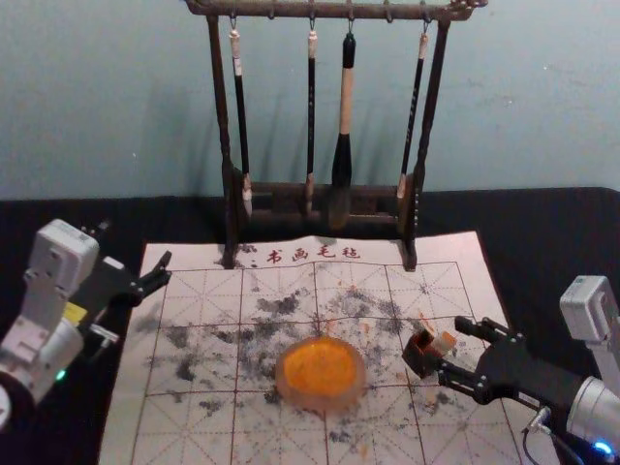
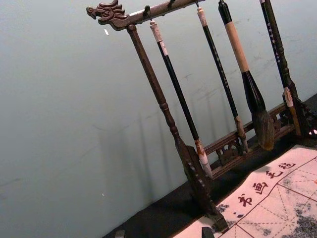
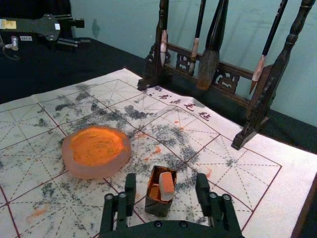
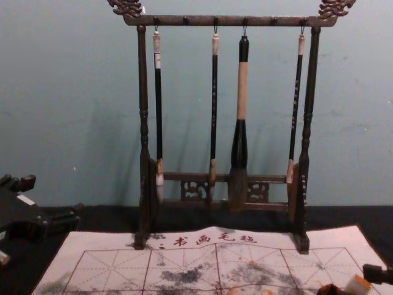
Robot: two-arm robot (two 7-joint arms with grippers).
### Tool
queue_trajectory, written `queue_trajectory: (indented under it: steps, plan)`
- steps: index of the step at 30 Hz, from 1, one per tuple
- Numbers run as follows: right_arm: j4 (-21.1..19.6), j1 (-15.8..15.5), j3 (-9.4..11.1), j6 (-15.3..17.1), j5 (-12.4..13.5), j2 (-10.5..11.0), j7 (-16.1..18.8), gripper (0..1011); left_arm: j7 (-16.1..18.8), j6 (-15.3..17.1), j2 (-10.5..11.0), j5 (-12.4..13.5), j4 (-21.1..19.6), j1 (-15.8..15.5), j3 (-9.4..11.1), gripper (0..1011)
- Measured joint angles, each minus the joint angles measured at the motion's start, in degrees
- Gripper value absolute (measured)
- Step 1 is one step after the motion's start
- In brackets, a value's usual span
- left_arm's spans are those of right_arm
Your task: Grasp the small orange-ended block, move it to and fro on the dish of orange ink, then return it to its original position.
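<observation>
- See room each side of dark box (image 3: 157, 207), just ahead of spread right gripper (image 1: 452, 348); dish (image 1: 302, 387) apart, leftward.
- See orange-ended block (image 3: 167, 184) leaning inside box, long axis tilted, orange end up, rightward.
- See left gripper (image 1: 136, 244) spread, by mat's (image 1: 126, 412) left edge.

The mat (image 1: 455, 254) is looking matt and cloth-like; matt black cloth (image 1: 552, 252) is covering the bench (image 1: 58, 215). By the mat's far edge, the rack (image 4: 230, 21) is showing carved, faintly glossy wood. The dish (image 3: 81, 171) is looking smooth.

The block (image 3: 167, 184) in the box (image 3: 157, 207) sits right of the dish (image 1: 320, 376), rack (image 1: 232, 218) behind.
</observation>
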Motion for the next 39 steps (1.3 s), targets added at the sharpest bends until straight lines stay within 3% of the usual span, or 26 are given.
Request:
queue_trajectory:
  steps: [20, 39]
  plan:
    - [0.00, 0.00, 0.00, -0.02, -0.04, 0.00, 0.00, 116, 0.00, 0.00, 0.00, 0.00, 0.00, 0.00, 0.00, 1001]
    - [0.00, 0.00, 0.00, -0.02, -0.04, 0.00, 0.01, 101, 0.00, 0.00, 0.00, 0.00, 0.00, 0.00, 0.00, 1001]
